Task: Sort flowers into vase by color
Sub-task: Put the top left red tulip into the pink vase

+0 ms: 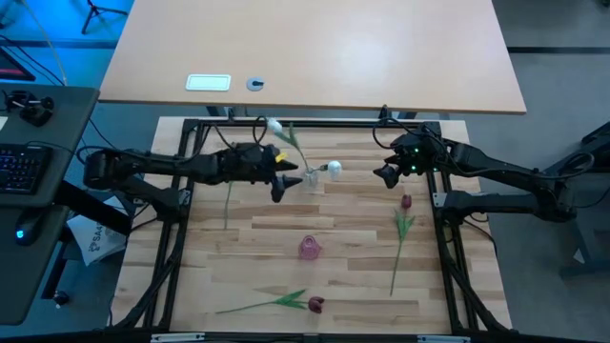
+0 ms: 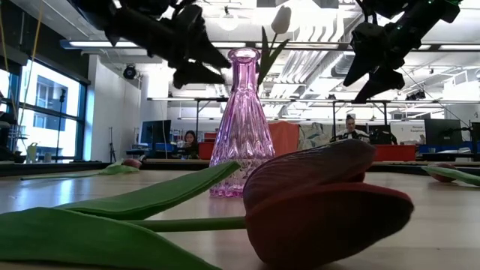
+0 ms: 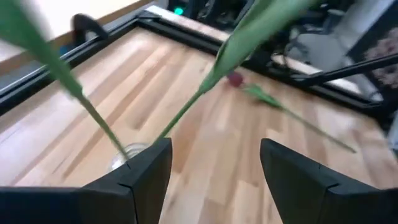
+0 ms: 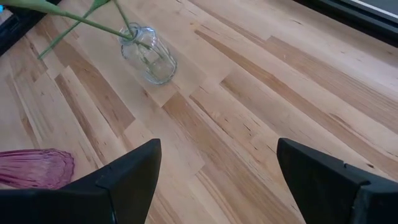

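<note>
Two white tulips stand by their stems in a clear glass vase (image 1: 313, 177) (image 4: 149, 55); one head (image 1: 274, 125) leans toward the far edge, the other (image 1: 335, 169) toward the right. My left gripper (image 1: 284, 179) (image 3: 214, 146) is open just left of that vase, with the stems (image 3: 186, 112) in front of its fingers. My right gripper (image 1: 386, 174) (image 4: 217, 146) hangs open above the table, right of the vase. A pink vase (image 1: 310, 248) (image 2: 241, 127) stands upright at mid-table. One dark red tulip (image 1: 406, 202) lies at the right, another (image 1: 315, 305) (image 2: 322, 202) at the near edge.
A thin green stem (image 1: 227, 202) lies on the table beneath my left arm; in the low view a small red head (image 2: 133, 163) shows at the far left. A black frame (image 1: 191, 124) rims the wooden table. Bare wood lies between the two vases.
</note>
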Robot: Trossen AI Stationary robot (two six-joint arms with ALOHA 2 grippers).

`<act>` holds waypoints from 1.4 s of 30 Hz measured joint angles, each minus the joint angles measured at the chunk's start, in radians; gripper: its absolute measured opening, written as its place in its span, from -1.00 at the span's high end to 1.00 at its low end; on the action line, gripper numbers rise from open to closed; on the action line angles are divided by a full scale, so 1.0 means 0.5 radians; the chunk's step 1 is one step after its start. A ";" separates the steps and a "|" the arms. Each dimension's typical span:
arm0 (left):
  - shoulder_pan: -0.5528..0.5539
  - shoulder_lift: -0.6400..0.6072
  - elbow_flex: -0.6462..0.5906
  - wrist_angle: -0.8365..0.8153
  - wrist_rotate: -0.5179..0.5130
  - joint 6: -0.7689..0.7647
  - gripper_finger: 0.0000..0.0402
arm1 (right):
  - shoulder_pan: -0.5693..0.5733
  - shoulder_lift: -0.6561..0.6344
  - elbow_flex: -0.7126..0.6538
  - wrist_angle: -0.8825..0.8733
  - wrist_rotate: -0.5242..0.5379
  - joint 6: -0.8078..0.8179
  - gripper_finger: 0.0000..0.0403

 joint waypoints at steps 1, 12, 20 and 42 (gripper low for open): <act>-0.008 -0.003 0.000 -0.032 -0.040 -0.006 -0.16 | 0.000 0.000 0.000 0.000 0.000 -0.004 -0.57; -0.015 -0.300 0.000 -0.498 -0.114 0.025 -0.16 | 0.000 0.000 0.000 -0.001 0.001 -0.072 -0.57; -0.015 -0.775 0.002 -1.159 -0.425 -0.336 -0.16 | 0.000 0.002 0.000 -0.001 0.001 -0.059 -0.57; 0.506 -0.045 -0.311 -1.919 -0.427 -1.081 -0.16 | -0.003 0.002 0.000 0.148 0.009 -0.019 -0.57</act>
